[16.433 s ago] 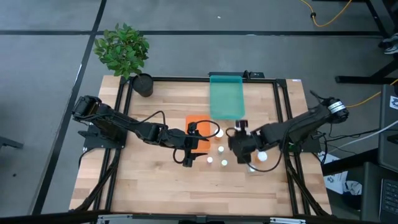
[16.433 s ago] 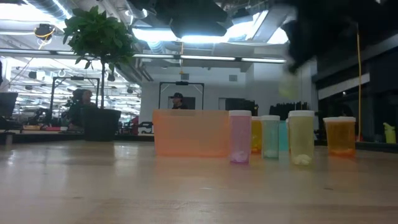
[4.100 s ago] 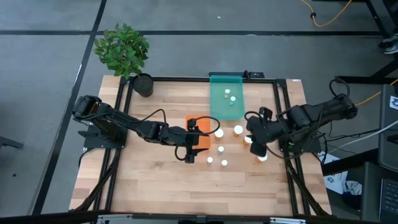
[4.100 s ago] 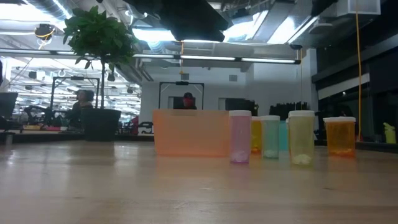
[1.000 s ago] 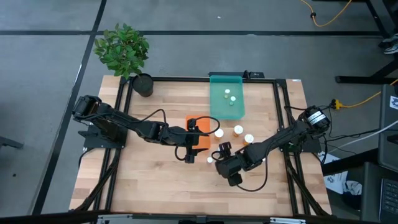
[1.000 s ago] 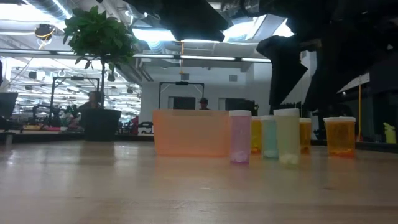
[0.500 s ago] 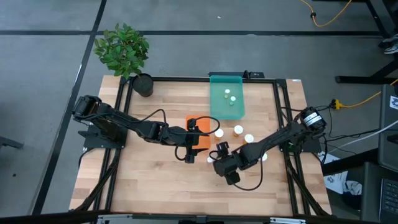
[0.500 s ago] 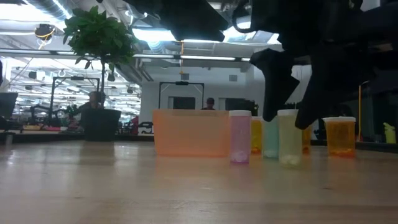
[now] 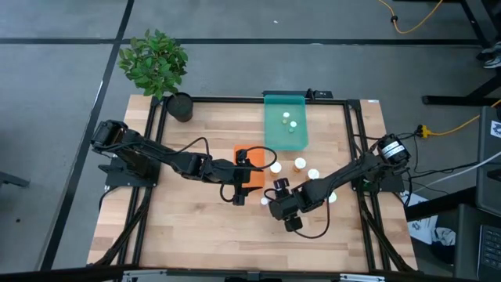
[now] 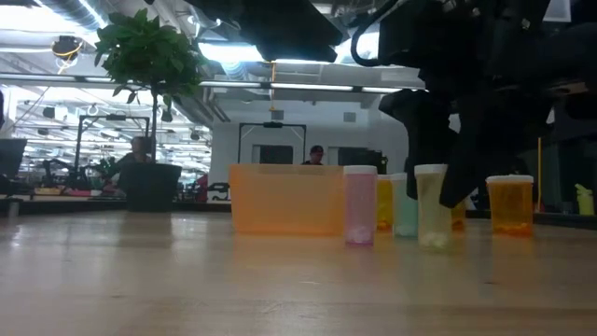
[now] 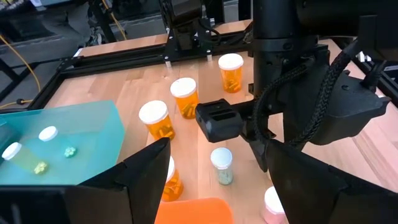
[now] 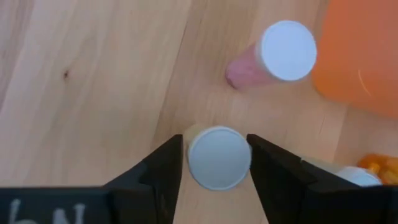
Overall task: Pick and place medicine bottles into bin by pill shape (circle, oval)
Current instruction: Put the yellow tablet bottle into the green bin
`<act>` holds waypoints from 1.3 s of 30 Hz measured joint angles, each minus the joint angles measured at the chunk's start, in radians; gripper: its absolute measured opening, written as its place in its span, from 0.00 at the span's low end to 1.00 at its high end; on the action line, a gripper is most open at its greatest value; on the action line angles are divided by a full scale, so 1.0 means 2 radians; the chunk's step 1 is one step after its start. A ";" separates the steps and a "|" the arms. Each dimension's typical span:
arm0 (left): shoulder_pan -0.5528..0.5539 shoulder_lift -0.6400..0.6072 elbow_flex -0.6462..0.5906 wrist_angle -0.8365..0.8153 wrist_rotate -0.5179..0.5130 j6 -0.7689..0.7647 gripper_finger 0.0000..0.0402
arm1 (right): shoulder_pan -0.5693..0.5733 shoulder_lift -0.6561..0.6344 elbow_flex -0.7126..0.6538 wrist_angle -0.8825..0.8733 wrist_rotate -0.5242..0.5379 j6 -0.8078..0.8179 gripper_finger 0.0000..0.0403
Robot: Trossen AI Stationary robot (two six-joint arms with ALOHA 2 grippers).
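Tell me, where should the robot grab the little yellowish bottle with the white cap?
The small pale yellow-green bottle with a white cap stands upright, so coming straight down from above looks best, pinching its round sides just under the cap. The right gripper already has one finger on each side, and the pink bottle stands clear.

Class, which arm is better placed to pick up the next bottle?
The right: the right gripper is open with a finger on each side of a white-capped bottle. The left gripper waits above the orange bin.
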 joint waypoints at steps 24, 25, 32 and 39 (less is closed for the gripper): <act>0.000 0.000 0.000 0.000 0.000 0.000 0.64 | 0.000 0.000 0.011 -0.011 0.004 0.055 0.27; 0.000 0.000 0.000 0.000 0.000 0.000 0.64 | 0.000 0.000 0.018 -0.023 0.004 0.059 0.27; 0.000 0.000 0.000 0.000 0.000 0.000 0.64 | 0.004 0.000 0.091 -0.174 0.052 0.094 0.28; 0.000 0.000 0.000 0.000 0.000 0.000 0.64 | 0.016 -0.001 0.181 -0.334 0.099 0.128 0.27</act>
